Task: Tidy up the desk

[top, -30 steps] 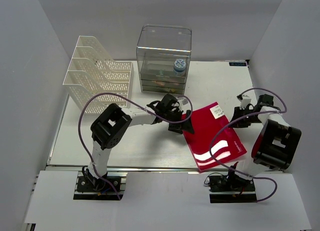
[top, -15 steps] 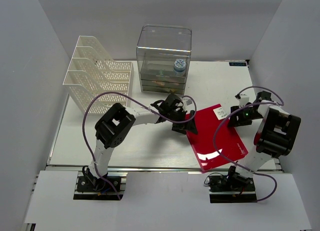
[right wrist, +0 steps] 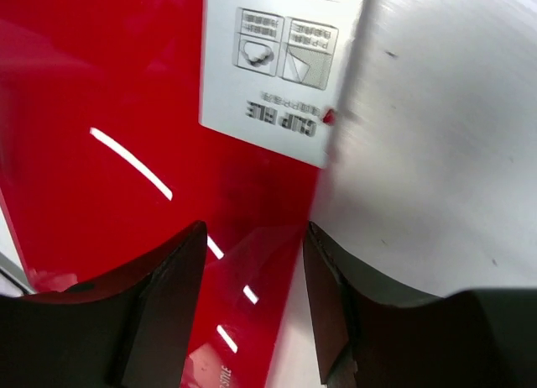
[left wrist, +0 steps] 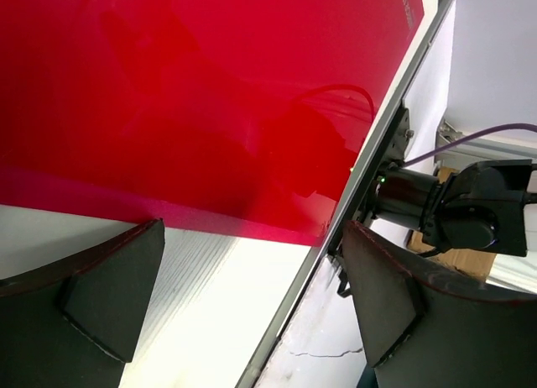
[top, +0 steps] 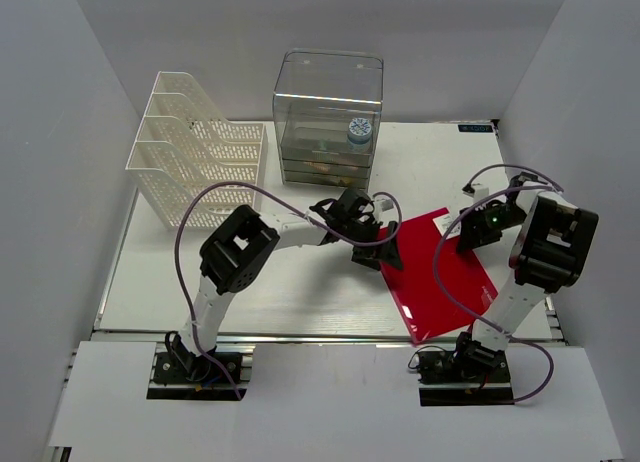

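While both arms sit at the red clip file [top: 440,277], neither one grips it. Left gripper [top: 388,250]: jaws spread wide, nothing between them, parked at the file's left edge. In the wrist view that edge runs about level with the fingertips [left wrist: 117,279]. Right gripper [top: 472,232]: jaws parted, nothing clamped, over the file's far right corner next to its white label [right wrist: 268,77]. The desk [top: 300,292] lies flat under the file and beneath both grippers. Its bare white surface shows between the left fingers. Clear drawer box [top: 328,112] stands beyond the file's far left corner. White mesh rack [top: 200,162] sits well left of the file.
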